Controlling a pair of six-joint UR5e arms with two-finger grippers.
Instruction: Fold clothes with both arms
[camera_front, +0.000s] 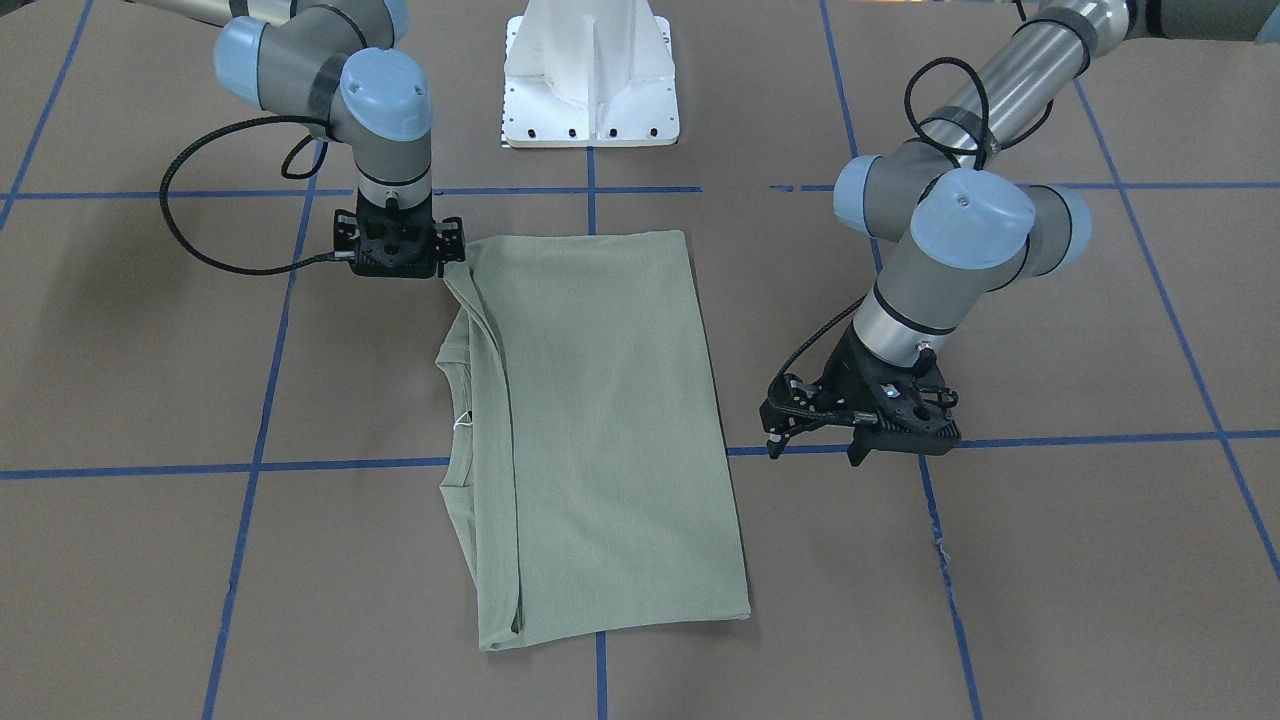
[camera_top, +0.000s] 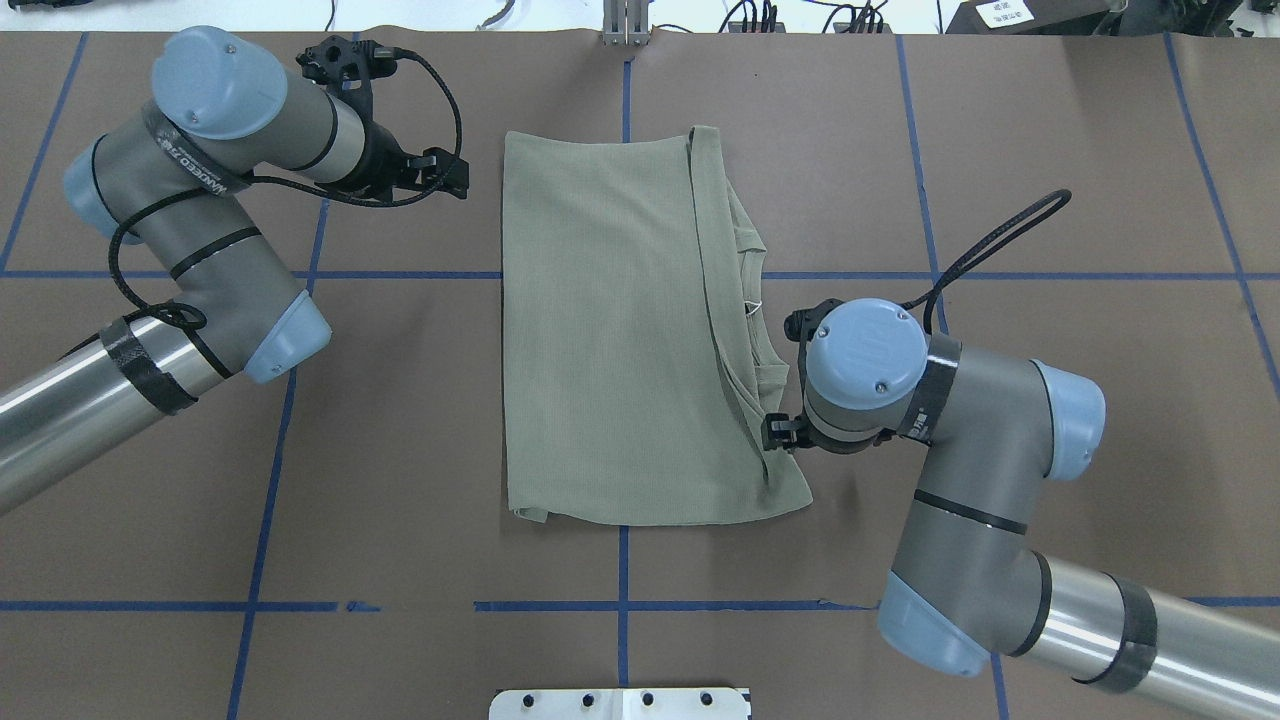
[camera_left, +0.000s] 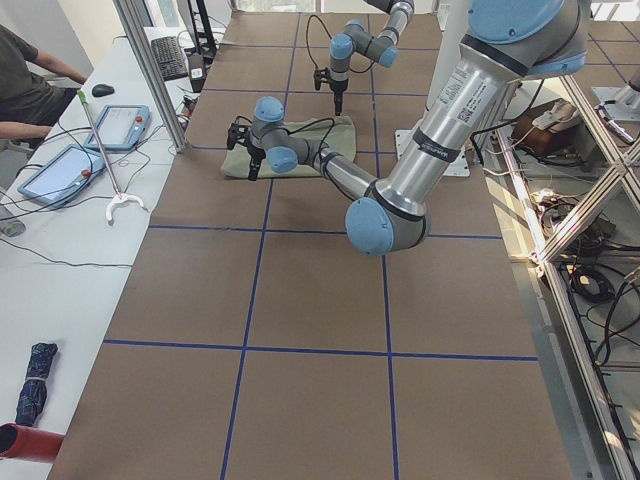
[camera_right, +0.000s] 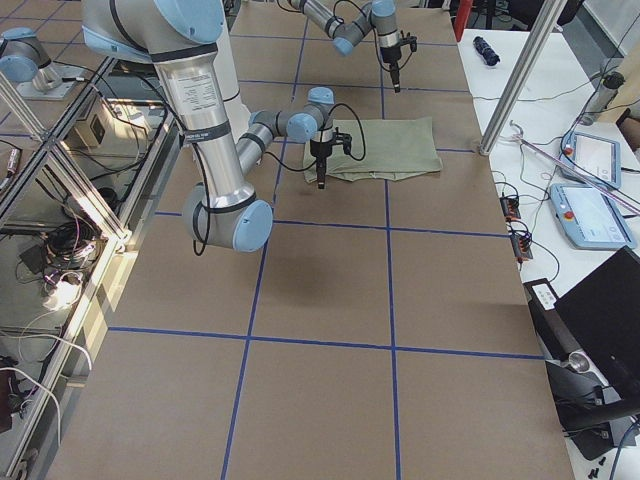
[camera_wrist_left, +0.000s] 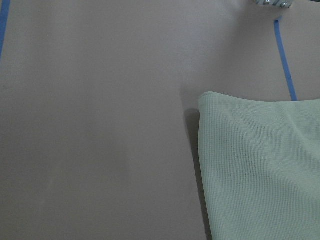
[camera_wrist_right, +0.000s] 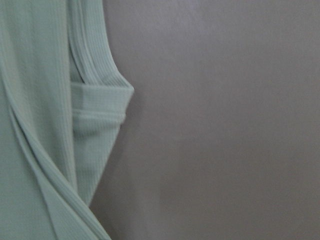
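Note:
The clothes are one sage-green shirt (camera_front: 600, 430) (camera_top: 610, 330), folded into a tall rectangle flat on the brown table. Its ribbed collar (camera_top: 750, 290) and layered edges face the right arm. My left gripper (camera_front: 815, 455) hovers open beside the shirt's plain long edge with nothing between its fingers. The left wrist view shows a shirt corner (camera_wrist_left: 260, 170). My right gripper (camera_front: 400, 245) points straight down at the shirt's corner nearest the base. It is open. The right wrist view shows the shirt's folded layers (camera_wrist_right: 65, 125).
The white pedestal base (camera_front: 590, 80) stands behind the shirt. Blue tape lines (camera_top: 620, 570) grid the table. A side bench with tablets (camera_left: 60, 170) and a seated person (camera_left: 25, 80) runs along the far side. A metal post (camera_right: 515, 75) stands at the table's edge.

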